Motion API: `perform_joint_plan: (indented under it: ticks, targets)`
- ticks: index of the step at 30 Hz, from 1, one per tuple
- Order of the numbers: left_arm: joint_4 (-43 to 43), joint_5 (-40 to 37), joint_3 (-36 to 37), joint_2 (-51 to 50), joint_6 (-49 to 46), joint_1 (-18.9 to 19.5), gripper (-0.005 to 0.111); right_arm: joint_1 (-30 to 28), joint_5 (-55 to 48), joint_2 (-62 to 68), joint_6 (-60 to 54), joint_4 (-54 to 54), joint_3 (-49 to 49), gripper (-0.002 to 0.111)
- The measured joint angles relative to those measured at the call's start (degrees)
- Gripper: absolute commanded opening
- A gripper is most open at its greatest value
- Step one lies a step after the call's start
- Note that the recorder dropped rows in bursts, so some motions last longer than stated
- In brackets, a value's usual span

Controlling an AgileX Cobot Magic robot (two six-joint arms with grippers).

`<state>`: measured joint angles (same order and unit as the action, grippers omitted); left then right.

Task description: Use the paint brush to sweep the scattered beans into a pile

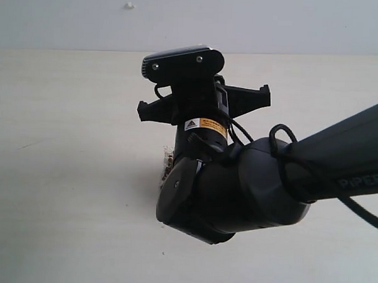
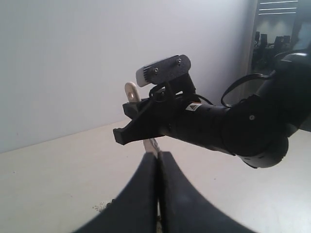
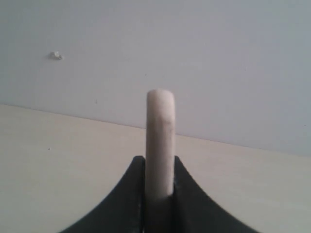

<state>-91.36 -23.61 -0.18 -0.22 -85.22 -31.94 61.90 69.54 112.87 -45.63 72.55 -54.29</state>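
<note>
my right arm point(image 1: 262, 181) comes in from the right edge of the exterior view and bends toward the middle of the surface point(image 1: 63, 187). the wrist is turned away from that camera, so the wrist camera point(image 1: 182, 60) sits on top and the bulky joint fills the foreground. my right jaws are closed on the paint brush point(image 3: 160, 131), clamping its pale wooden handle from both sides. the handle stands up between them with its rounded end against the grey wall point(image 3: 218, 58). my left jaws are pressed together with nothing between them and point toward the right arm. in the left wrist view the handle's end with its hole shows above the right jaws. the beans point(image 1: 167, 160) lie on the surface just beside my right wrist, on its left in the exterior view. only a thin reddish strip mixed with white crumbs shows, and the arm hides the rest. the bristles are hidden in every view, so i cannot tell whether they touch the beans. a small white speck point(image 1: 130, 4) sits on the wall.
</note>
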Motion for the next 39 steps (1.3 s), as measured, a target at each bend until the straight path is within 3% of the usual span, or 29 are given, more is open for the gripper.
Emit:
perform_joint_plan:
  ticks: [12, 24, 39]
  targets:
    - [0.0, 0.0, 0.0, 0.0, 0.0, 0.0, 0.0, -3.2, 0.0, 2.1, -4.7, 0.8, -0.2, 0.0]
    - [0.0, 0.0, 0.0, 0.0, 0.0, 0.0, 0.0, -4.8, 0.5, 6.8, 7.7, -7.0, -0.6, 0.0]
    - [0.0, 0.0, 0.0, 0.0, 0.0, 0.0, 0.0, -4.8, 0.2, 6.9, 10.8, -9.0, -4.5, 0.0]
